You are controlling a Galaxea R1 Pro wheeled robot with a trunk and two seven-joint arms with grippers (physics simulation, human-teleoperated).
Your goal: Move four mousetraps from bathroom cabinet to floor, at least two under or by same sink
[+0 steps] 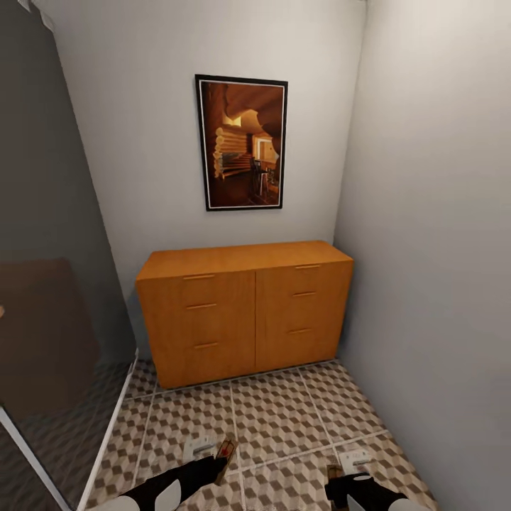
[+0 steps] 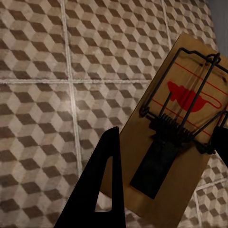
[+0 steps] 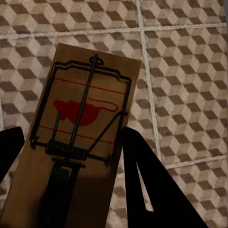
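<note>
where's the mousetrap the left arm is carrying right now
In the head view the mousetrap sits at the bottom edge, left of centre, in the left gripper, above the bathroom floor in front of the cabinet.

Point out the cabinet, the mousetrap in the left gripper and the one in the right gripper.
Cabinet (image 1: 245, 319): head view, middle of its drawer front.
Left mousetrap (image 2: 178, 137): left wrist view, wooden base by the spring.
Right mousetrap (image 3: 83, 123): right wrist view, base below the red mark.

Matt wooden mousetrap with dark wire, smooth orange-brown wood cabinet, patterned tile floor
</note>
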